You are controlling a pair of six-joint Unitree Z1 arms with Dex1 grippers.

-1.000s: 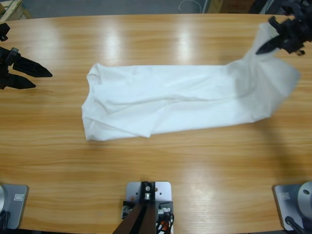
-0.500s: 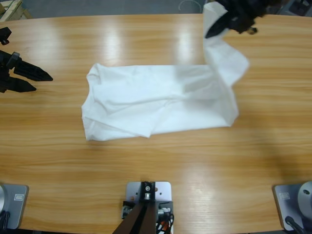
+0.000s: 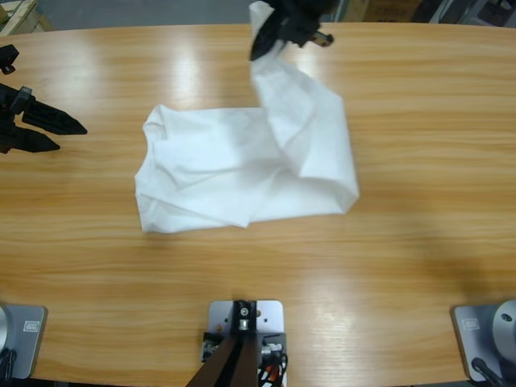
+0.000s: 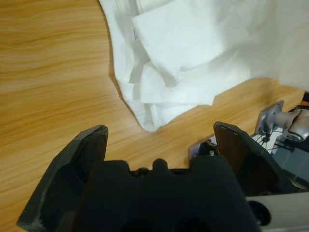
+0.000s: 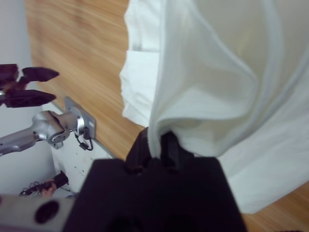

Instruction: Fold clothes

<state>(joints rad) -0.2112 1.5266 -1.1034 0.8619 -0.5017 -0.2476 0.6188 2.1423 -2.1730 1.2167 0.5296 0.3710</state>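
The clothes are one white T-shirt (image 3: 218, 169) lying folded into a band across the middle of the table. Its right end is lifted and doubled back over the rest. At the far edge near the middle, my right gripper (image 3: 260, 48) is shut on that raised end. In the right wrist view the T-shirt (image 5: 217, 72) hangs in folds from the right gripper (image 5: 157, 140), pinched between the jaws. My left gripper (image 3: 66, 135) stands open at the table's left edge, apart from the cloth. In the left wrist view the left gripper (image 4: 161, 133) holds nothing, and the T-shirt (image 4: 193, 38) lies just beyond it.
The wooden table (image 3: 403, 266) is bare to the right of the cloth and along the front. The right wrist view shows the left gripper (image 5: 29, 84) small at the far left, with the table's edge below it.
My right gripper has carried the shirt's raised end leftward, from the far right corner to the top middle, folding it over the rest. The left gripper has not moved.
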